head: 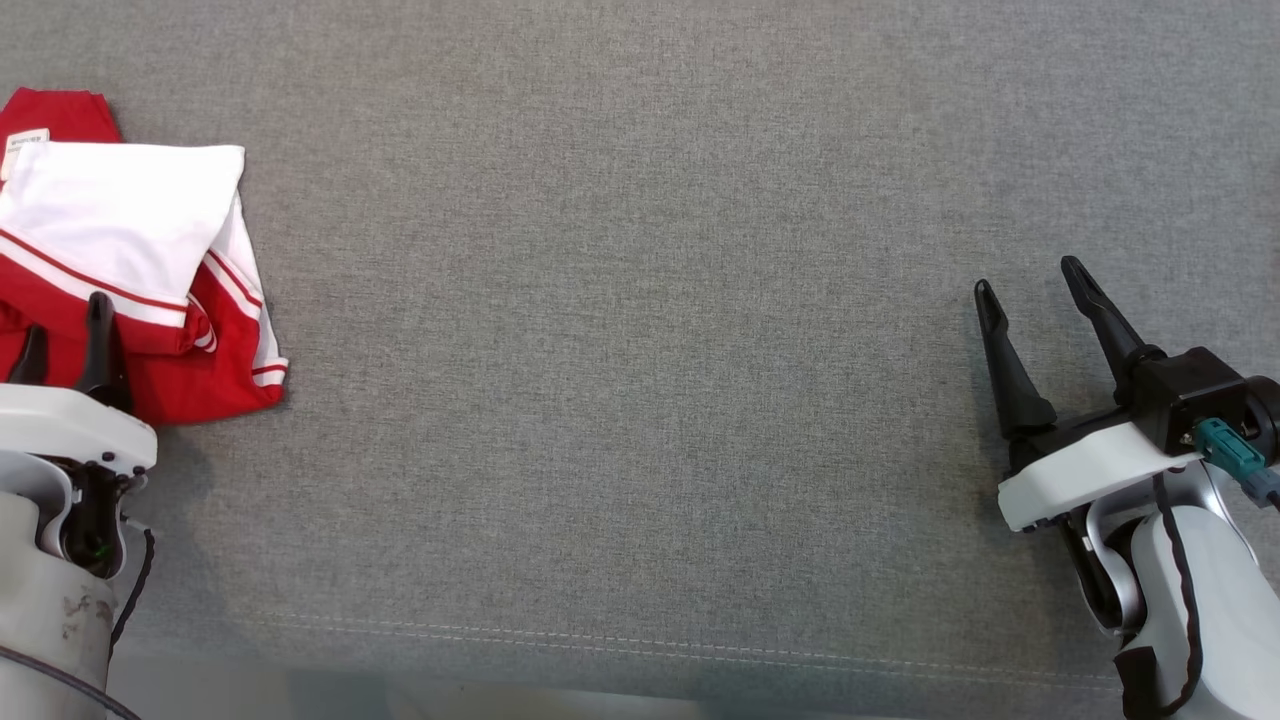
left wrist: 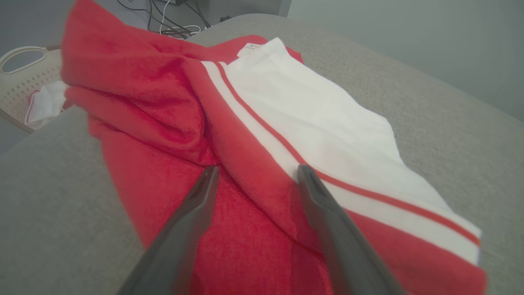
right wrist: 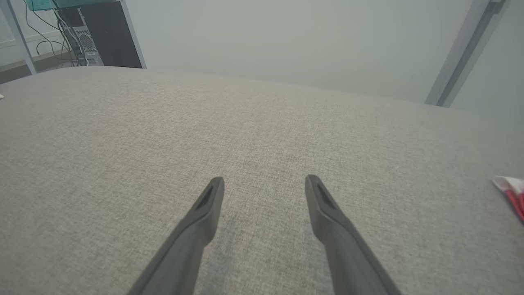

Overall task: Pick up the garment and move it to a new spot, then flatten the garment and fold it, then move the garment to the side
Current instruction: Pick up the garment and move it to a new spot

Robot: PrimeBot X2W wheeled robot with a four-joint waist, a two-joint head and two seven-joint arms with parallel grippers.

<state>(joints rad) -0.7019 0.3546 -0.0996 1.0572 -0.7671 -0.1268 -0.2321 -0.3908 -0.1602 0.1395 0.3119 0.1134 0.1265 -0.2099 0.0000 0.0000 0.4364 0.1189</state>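
- Head camera looks straight down at the grey surface (head: pixel 640 300).
- Left wrist camera, close, shares the garment (head: pixel 120 220) at head view's 9 o'clock.
- Right wrist camera skims low.

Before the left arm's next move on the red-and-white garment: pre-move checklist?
1. Left gripper open: ok.
2. Left gripper above the red-and-white garment: ok; whether it touches the garment, cannot tell.
3. Right gripper open, empty, well apart from the garment: ok.
4. Garment lying flat: not ok; the red fabric is bunched in the left wrist view.
5. Garment fully on the gray upholstered surface: cannot tell; it runs past the head view's left edge.
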